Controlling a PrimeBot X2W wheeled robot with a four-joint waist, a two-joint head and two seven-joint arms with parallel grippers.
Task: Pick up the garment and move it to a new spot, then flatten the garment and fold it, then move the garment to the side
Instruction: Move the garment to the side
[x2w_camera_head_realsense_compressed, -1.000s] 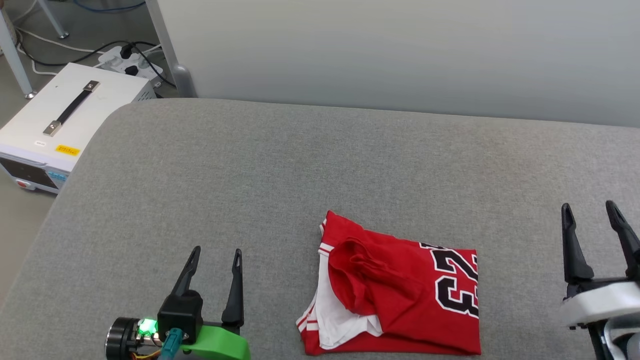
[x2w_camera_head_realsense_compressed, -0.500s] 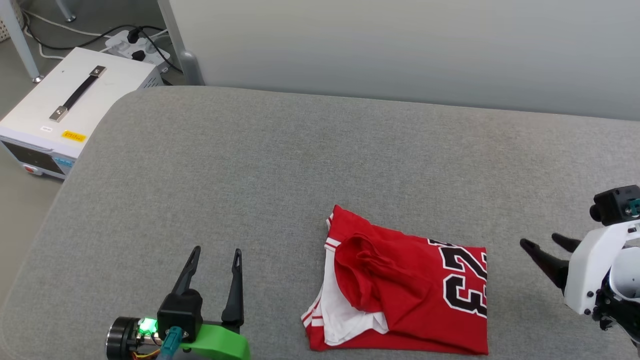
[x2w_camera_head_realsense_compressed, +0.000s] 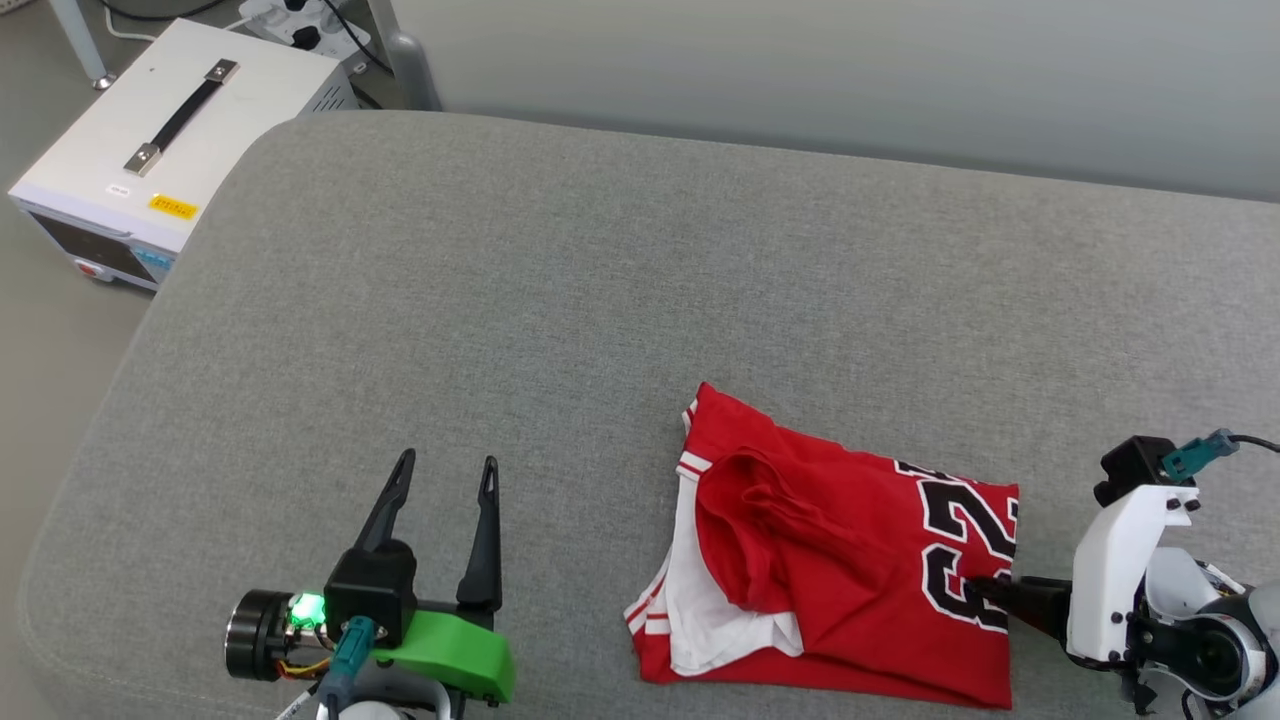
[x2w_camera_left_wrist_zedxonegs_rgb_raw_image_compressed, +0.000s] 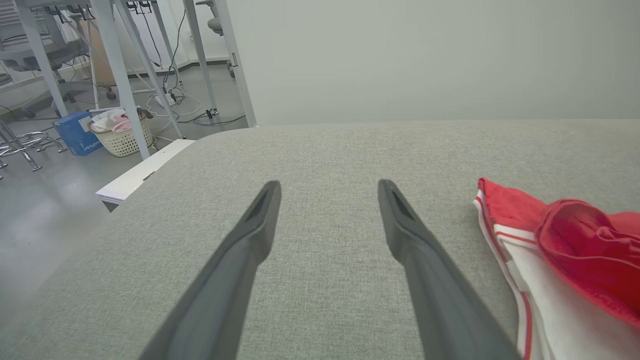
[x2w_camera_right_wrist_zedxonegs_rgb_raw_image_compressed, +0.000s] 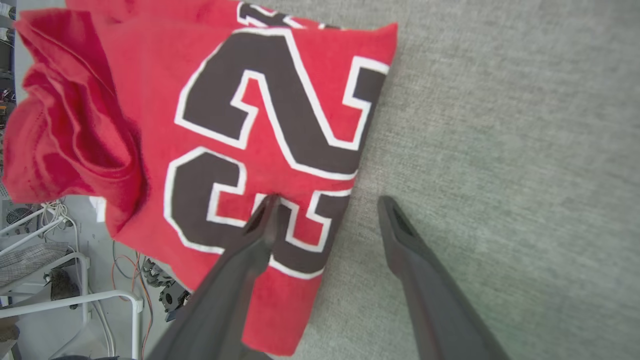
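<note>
The garment (x2w_camera_head_realsense_compressed: 820, 560) lies folded on the grey cushioned surface (x2w_camera_head_realsense_compressed: 600, 300), red with a black, white-outlined "23" near its right edge and a white sleeve showing at its left. My right gripper (x2w_camera_head_realsense_compressed: 985, 592) points leftward at that right edge and is open. In the right wrist view the right gripper (x2w_camera_right_wrist_zedxonegs_rgb_raw_image_compressed: 328, 200) has one finger over the "23" on the garment (x2w_camera_right_wrist_zedxonegs_rgb_raw_image_compressed: 150, 65) and the other over bare grey fabric. My left gripper (x2w_camera_head_realsense_compressed: 447, 460) stands open and empty to the garment's left. In the left wrist view the left gripper (x2w_camera_left_wrist_zedxonegs_rgb_raw_image_compressed: 328, 184) has the garment (x2w_camera_left_wrist_zedxonegs_rgb_raw_image_compressed: 575, 235) at its right.
A white box with a black handle (x2w_camera_head_realsense_compressed: 150, 130) stands on the floor beyond the surface's rounded left corner. A pale wall runs behind the surface. In the left wrist view, table legs and a basket (x2w_camera_left_wrist_zedxonegs_rgb_raw_image_compressed: 122, 137) stand on the floor to the left.
The head camera has shifted, so the whole scene sits differently. My right gripper has swung from pointing up to pointing left and moved in to the garment's right edge. The left gripper stays put.
</note>
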